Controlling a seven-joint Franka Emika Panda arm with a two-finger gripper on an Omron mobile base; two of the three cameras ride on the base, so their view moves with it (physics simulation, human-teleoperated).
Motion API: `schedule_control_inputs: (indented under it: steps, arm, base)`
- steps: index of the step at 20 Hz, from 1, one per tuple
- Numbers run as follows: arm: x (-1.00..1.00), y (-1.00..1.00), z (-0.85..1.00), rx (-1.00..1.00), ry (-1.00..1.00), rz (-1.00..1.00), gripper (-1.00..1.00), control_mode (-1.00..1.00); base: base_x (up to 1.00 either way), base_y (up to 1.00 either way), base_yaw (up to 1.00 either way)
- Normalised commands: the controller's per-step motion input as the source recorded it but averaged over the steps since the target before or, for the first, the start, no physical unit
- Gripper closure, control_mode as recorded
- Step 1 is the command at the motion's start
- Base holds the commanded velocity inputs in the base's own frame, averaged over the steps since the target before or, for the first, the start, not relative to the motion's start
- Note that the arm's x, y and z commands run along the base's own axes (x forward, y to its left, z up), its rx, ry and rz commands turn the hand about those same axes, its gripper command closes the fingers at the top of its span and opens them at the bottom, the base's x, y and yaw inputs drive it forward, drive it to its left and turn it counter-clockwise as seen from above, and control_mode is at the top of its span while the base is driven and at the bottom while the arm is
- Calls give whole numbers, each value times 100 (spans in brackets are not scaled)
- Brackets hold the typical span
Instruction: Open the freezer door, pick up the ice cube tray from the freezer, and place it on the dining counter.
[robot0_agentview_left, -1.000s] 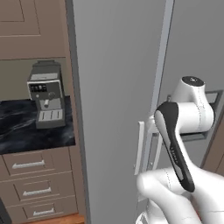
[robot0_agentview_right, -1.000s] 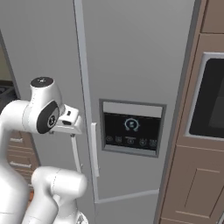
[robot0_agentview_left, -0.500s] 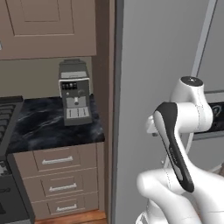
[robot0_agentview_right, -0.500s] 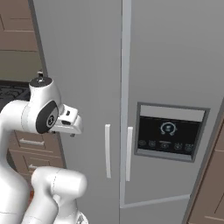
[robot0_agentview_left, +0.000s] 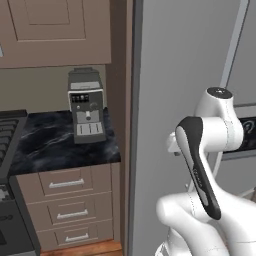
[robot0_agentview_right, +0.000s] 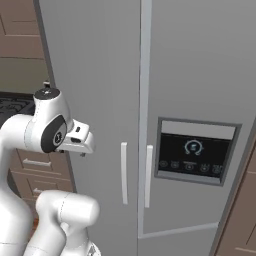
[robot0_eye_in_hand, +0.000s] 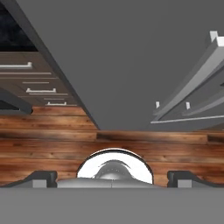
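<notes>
Two tall grey fridge doors stand shut before us, and each camera adds something to the account. From the right base view we see the freezer door on the right, with its dark dispenser recess and a slim pale handle just beside the matching handle of the plain twin door on the left. Our gripper sits in front of that plain door, left of both handles and apart from them. From the left base view we get what lies further left: a coffee machine standing on a narrow black marble worktop over brown drawers, with a stove edge at the far left. From that side the arm's own links cover the hand. Looking down along the hand, we see the grey door face, the two handles off to the right, a wooden floor below, and our two finger tips set far apart at the bottom corners, spread wide with nothing between them. No tray is to be seen with the doors closed.
</notes>
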Motion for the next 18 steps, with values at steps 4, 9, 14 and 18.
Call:
schedule_control_inputs:
  steps: [4,9,14,18]
  arm:
    - [0,0,0,0,0,0,-100,100]
    - [0,0,0,0,0,0,-100,100]
    - [0,-7,-1,0,0,0,-100,-100]
    - [-1,-66,-10,2,-8,0,-100,-100]
  base:
    - [25,7,0]
    - [16,0,0]
    - [0,0,0]
    - [0,0,0]
